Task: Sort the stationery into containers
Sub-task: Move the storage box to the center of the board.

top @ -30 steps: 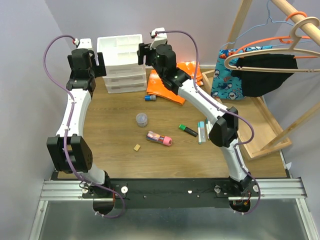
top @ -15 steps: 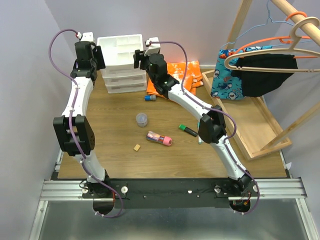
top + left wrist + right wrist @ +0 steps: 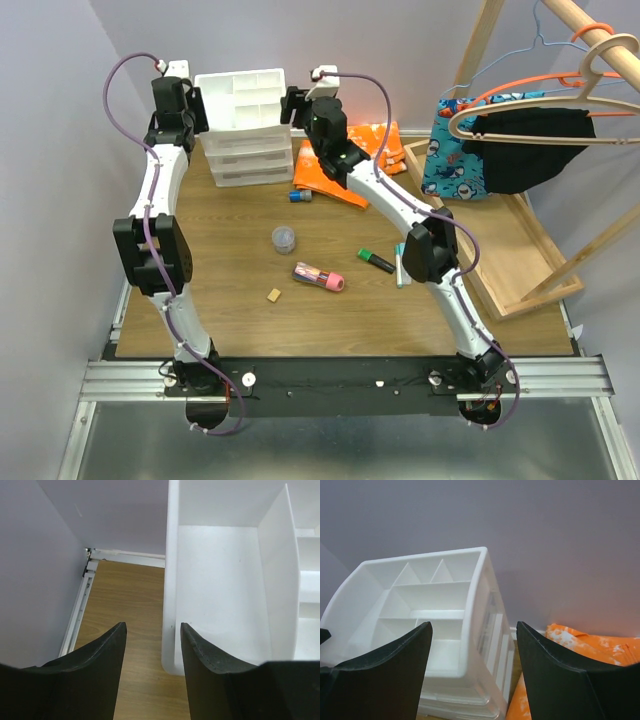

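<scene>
The left claw point(image 3: 152, 627) is spread, its fingers either side of the left wall of the white drawer unit point(image 3: 225, 590). The right claw point(image 3: 473, 626) is spread too, at the unit's right rim, beside the orange cloth point(image 3: 585, 640). Out on the bench point(image 3: 225, 270), the blue-capped tube point(image 3: 300, 196) lies close by the unit, and well apart from it lie the pink-capped bottle point(image 3: 320, 277), green-capped marker point(image 3: 376, 261) and white pens point(image 3: 402, 264).

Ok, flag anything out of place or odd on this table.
Nothing spilled or broken. Oddly, the left gripper and right gripper hang open and empty at the drawer unit, whose visible compartments hold nothing, while the green-capped marker, pink-capped bottle and blue-capped tube lie loose on the table. The orange cloth lies crumpled beside it.
</scene>
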`<action>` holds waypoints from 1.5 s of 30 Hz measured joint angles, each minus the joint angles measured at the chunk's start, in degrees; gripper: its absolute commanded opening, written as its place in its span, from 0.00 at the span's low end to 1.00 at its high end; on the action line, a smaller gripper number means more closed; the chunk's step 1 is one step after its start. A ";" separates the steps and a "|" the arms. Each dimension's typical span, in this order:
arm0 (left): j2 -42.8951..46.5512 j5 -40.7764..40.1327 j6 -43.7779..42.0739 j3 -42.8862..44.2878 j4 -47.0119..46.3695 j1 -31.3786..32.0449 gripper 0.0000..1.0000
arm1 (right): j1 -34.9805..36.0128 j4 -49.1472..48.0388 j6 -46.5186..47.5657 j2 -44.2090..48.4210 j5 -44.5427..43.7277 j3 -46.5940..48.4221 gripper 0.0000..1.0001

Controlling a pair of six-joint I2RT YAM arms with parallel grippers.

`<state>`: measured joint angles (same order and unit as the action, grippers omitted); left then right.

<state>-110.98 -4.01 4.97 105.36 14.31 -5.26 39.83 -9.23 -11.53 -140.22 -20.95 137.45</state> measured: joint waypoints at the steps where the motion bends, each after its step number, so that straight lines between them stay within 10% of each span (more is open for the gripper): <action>1: -0.28 0.02 -0.31 0.11 -0.07 -0.02 0.56 | -0.48 0.37 -0.48 0.20 0.02 0.00 0.76; 12: -3.39 1.20 -1.03 1.09 -0.42 -0.04 0.29 | -2.80 2.05 -1.09 3.69 0.00 -1.70 0.76; 45: 22.51 10.34 -4.15 -24.20 5.29 -2.99 0.13 | -2.78 2.67 0.61 16.76 2.95 -19.61 0.76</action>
<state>-88.47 6.33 0.82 81.17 19.59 -8.25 37.06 -6.57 -10.92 -123.46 -18.00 117.84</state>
